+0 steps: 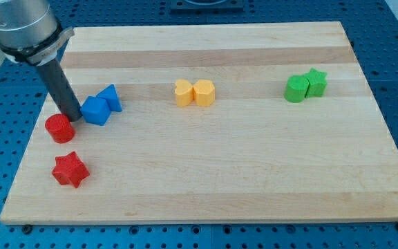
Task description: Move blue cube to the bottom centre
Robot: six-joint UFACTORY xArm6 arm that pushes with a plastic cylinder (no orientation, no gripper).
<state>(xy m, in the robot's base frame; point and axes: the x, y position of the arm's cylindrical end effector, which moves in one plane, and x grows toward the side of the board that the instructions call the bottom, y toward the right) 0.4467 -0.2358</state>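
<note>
The blue cube (96, 111) sits on the wooden board at the view's left, touching a blue triangular block (110, 97) just to its upper right. My tip (72, 117) rests on the board right at the cube's left side, between the cube and a red cylinder (59, 128). The rod leans up to the view's upper left.
A red star block (70, 169) lies below the red cylinder. Two yellow blocks (194, 92) stand together at the top centre. A green cylinder (296, 89) and a green star (316, 82) stand at the upper right. The board's left edge (26, 155) is close by.
</note>
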